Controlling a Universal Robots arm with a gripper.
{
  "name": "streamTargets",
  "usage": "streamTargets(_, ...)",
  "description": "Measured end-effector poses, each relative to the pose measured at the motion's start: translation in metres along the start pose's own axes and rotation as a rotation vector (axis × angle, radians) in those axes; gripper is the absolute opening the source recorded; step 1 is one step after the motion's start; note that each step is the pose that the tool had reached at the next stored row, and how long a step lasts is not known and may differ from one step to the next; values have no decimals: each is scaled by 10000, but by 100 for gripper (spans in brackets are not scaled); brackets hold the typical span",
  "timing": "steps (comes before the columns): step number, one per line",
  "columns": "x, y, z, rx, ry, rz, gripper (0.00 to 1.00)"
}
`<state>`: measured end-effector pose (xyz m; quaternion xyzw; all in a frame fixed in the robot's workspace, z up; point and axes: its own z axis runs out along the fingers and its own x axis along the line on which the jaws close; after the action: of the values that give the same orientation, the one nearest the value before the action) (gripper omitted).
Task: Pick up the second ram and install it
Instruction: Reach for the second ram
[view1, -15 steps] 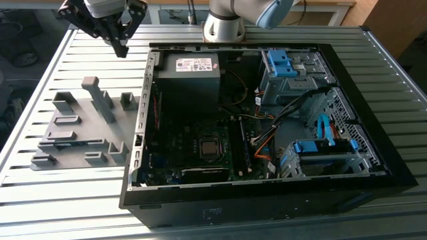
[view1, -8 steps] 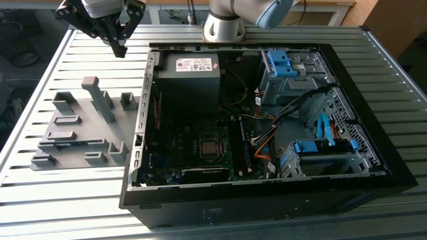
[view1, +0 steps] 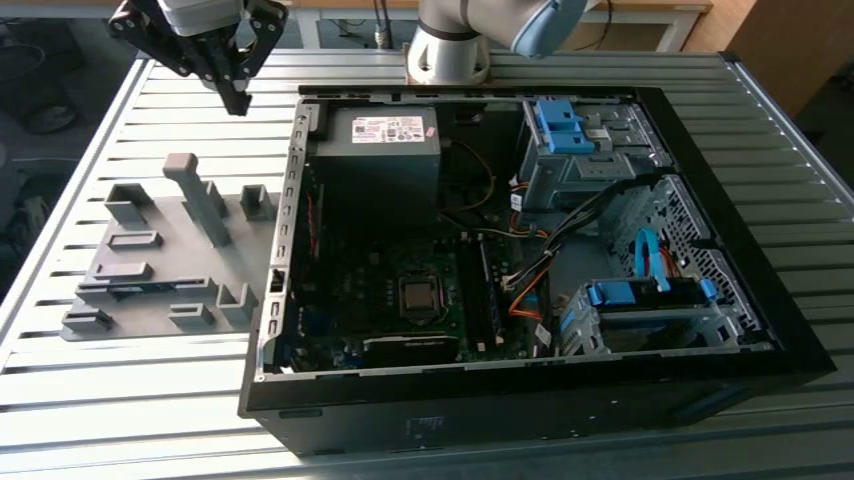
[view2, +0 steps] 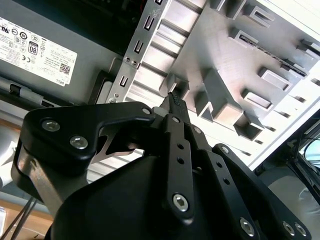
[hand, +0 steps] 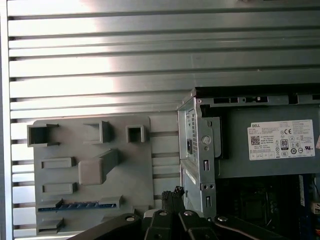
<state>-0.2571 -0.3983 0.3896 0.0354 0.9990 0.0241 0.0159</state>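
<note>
The second ram (view1: 134, 289) is a thin blue stick lying in a slot of the grey holder plate (view1: 174, 262), on the exterior view's left. In the first wrist view the ram (hand: 80, 205) rests between two grey blocks on the plate (hand: 135, 170). My gripper (view1: 236, 98) hangs above the slatted table beyond the plate, close to the computer case's rear corner. Its black fingers (view2: 175, 100) meet at a point with nothing between them; the gripper (hand: 172, 192) is well apart from the ram.
The open black computer case (view1: 534, 405) lies at centre, with the motherboard (view1: 400, 260), a grey power supply (view1: 380, 150) and blue drive-bay latches (view1: 561, 125). Upright grey blocks (view1: 200, 200) rise from the holder plate. The arm's base (view1: 447, 50) stands behind the case.
</note>
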Motion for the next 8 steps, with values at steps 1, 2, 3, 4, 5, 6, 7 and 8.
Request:
streamTargets(1, 3, 0, 0, 0, 0, 0, 11)
streamTargets(2, 6, 0, 0, 0, 0, 1, 11)
streamTargets(3, 9, -1, 1, -1, -1, 1, 11)
streamTargets(4, 12, -1, 1, -1, -1, 1, 11)
streamTargets(5, 16, -1, 0, -1, 0, 1, 11)
streamTargets(6, 19, -1, 1, 0, -1, 0, 11)
streamTargets(7, 22, -2, 0, 0, 0, 1, 11)
streamTargets(8, 25, -2, 1, -1, 0, 1, 11)
